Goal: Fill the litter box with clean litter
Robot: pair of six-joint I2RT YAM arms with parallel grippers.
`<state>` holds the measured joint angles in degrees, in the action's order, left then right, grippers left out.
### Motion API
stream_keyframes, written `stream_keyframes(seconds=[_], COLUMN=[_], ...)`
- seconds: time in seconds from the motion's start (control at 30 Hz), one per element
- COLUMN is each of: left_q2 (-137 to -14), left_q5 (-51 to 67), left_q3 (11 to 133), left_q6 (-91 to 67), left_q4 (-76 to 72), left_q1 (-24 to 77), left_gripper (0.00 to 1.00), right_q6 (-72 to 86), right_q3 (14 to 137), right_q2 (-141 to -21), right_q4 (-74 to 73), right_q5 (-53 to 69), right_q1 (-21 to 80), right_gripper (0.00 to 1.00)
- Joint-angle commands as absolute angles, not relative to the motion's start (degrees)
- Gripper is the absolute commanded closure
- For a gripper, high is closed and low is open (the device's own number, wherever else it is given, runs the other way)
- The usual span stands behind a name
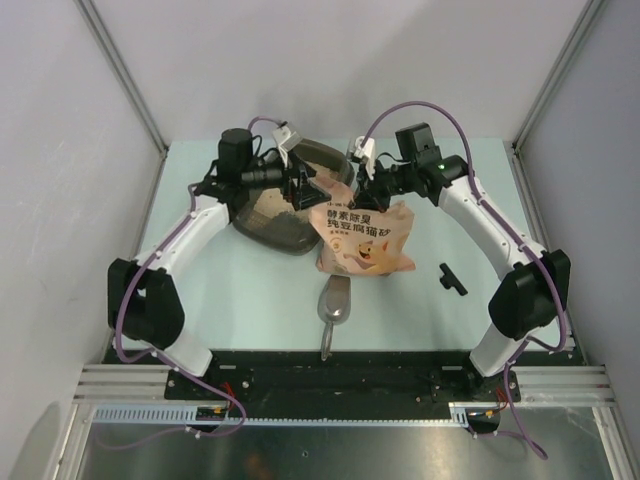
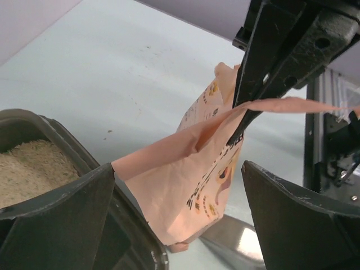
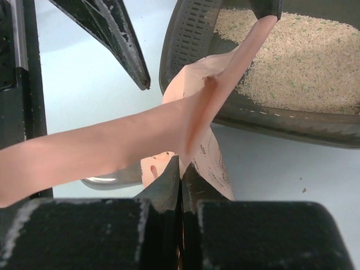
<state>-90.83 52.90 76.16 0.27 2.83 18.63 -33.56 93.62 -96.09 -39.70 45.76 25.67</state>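
Note:
The dark litter box (image 1: 258,234) lies at the back left with pale clean litter (image 1: 272,206) in it. Against its right side stands a salmon-pink bag (image 1: 365,240). My right gripper (image 1: 368,186) is shut on the bag's top edge; in its own view the closed tips (image 3: 181,166) pinch the pink strip (image 3: 191,118). My left gripper (image 1: 312,192) is open: in the left wrist view its gripper (image 2: 177,211) straddles the bag (image 2: 185,185) without touching it. Litter (image 3: 292,56) covers only part of the floor of the box (image 3: 191,34) behind.
A grey metal scoop (image 1: 335,300) lies on the table just in front of the bag, handle toward the arm bases. A small black part (image 1: 452,278) rests to the right of the bag. Grey walls enclose the table on three sides.

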Motion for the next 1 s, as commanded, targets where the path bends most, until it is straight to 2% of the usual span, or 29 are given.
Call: stream_keyframes(seconds=[0.0,0.23,0.43,0.57,0.67,0.97], left_q2=[-89.7,-85.3,-84.2,-82.4,-81.6,-90.2], left_q5=[56.7,50.5,48.2,45.3,46.1,48.8], left_q3=[80.5,80.8,82.1,81.1,80.2,84.0], left_q6=[16.0,32.3,35.8,37.9,39.0,47.2], left_q4=[4.7,6.0,6.0,6.0,7.0,15.1], left_q1=[20.7,23.7,24.0,24.6,25.1,29.9], left_gripper=[0.00,0.00,0.05,0.05,0.00,0.01], right_q6=[-36.4,-39.0,-38.2,-36.0,-35.4,-37.8], right_q3=[96.5,95.1,93.5,92.6,92.0,92.5], right_q2=[-93.2,-91.9,-91.1,-91.0,-90.7,-89.1], right_q4=[-38.5,-40.0,-39.0,-37.3,-36.3,-36.8], right_q5=[47.5,45.8,44.6,43.9,44.4,45.2], right_q1=[26.4,26.3,26.1,25.2,24.3,25.5], right_gripper=[1.00,1.00,1.00,1.00,1.00,1.00])
